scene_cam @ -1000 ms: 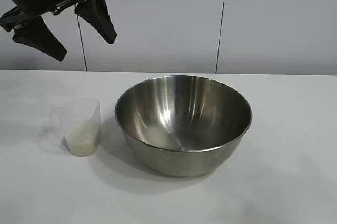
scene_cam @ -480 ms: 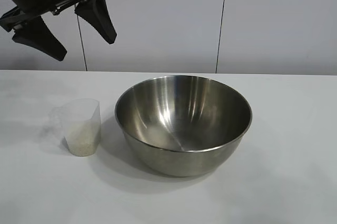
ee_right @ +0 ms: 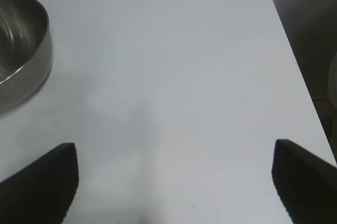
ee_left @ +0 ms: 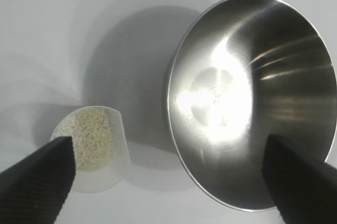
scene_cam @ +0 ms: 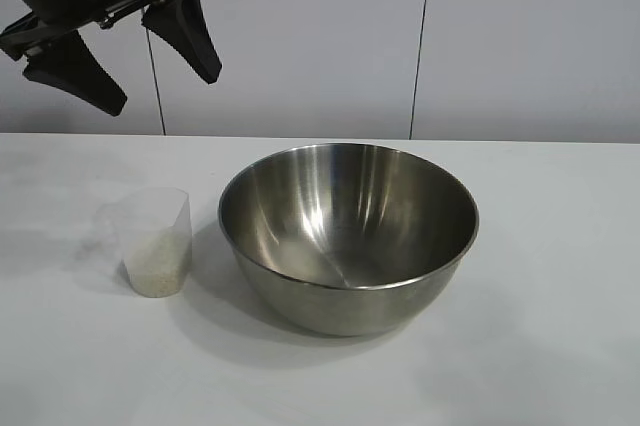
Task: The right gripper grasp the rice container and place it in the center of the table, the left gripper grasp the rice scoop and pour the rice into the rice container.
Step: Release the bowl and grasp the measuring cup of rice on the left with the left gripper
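Observation:
The steel rice container stands in the middle of the white table, empty; it also shows in the left wrist view and at the edge of the right wrist view. The clear rice scoop stands just left of it, with rice in its bottom. My left gripper hangs open and empty high above the table's back left, above the scoop. My right gripper is open and empty over bare table to the side of the container; it is out of the exterior view.
A pale panelled wall stands behind the table. The table's edge and dark floor show in the right wrist view.

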`<move>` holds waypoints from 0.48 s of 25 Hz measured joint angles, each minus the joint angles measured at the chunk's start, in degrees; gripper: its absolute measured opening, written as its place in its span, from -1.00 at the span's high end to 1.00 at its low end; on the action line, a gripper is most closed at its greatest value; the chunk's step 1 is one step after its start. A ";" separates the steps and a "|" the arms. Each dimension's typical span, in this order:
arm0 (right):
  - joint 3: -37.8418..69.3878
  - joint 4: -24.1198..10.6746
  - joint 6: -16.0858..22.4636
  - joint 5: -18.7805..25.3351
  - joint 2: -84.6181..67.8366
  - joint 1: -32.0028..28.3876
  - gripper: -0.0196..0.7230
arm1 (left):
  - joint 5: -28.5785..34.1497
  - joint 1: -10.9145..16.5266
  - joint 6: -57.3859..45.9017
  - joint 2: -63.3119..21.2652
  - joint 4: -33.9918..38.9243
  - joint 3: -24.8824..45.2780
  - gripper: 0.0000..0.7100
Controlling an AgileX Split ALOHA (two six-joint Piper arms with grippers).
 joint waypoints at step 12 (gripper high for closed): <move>0.00 0.18 0.00 0.15 -3.04 0.00 -0.92 | -1.62 0.00 2.03 -0.06 0.00 0.00 -0.96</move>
